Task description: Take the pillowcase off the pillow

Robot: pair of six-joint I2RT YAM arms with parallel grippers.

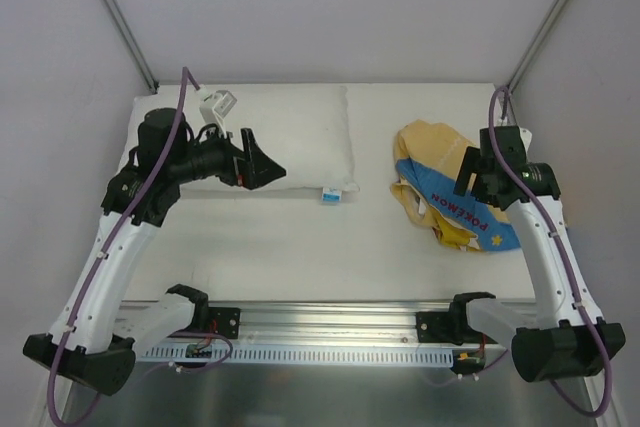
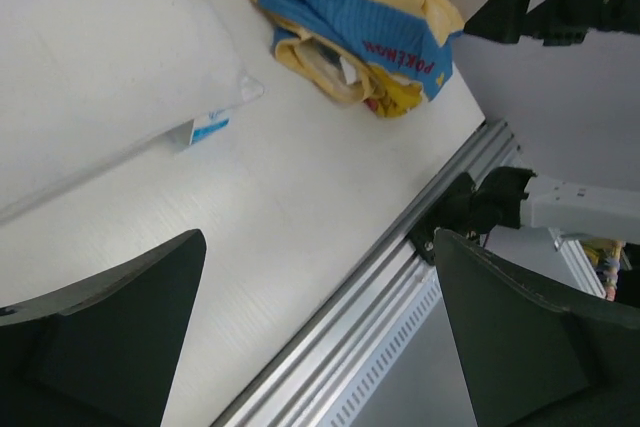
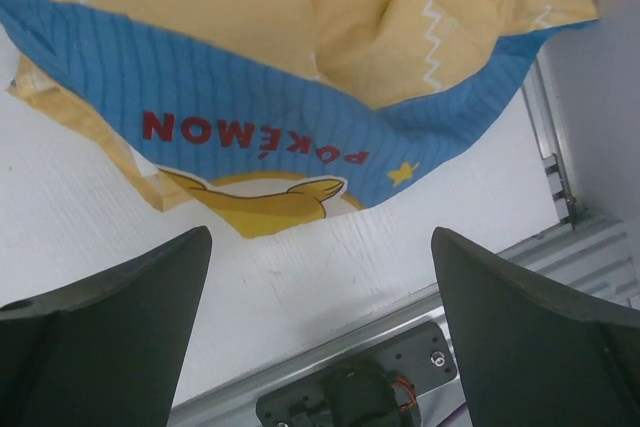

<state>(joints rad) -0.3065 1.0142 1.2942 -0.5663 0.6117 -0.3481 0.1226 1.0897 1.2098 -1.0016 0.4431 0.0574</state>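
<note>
The white pillow (image 1: pixel 290 137) lies bare at the back left of the table, its small blue-and-white tag (image 1: pixel 331 195) at the near right corner. It also shows in the left wrist view (image 2: pixel 90 57). The pillowcase (image 1: pixel 440 187), blue-striped with red lettering and yellow-orange fabric, lies crumpled in a heap on the right, apart from the pillow. It shows too in the left wrist view (image 2: pixel 350 17) and the right wrist view (image 3: pixel 300 77). My left gripper (image 1: pixel 262 169) is open and empty above the pillow's near edge. My right gripper (image 1: pixel 468 175) is open and empty above the pillowcase.
A metal rail (image 1: pixel 330 322) runs along the table's near edge, carrying both arm bases. Grey walls and slanted frame bars (image 1: pixel 115 12) enclose the back and sides. A white clip-like part (image 1: pixel 218 104) sits above the pillow's far left.
</note>
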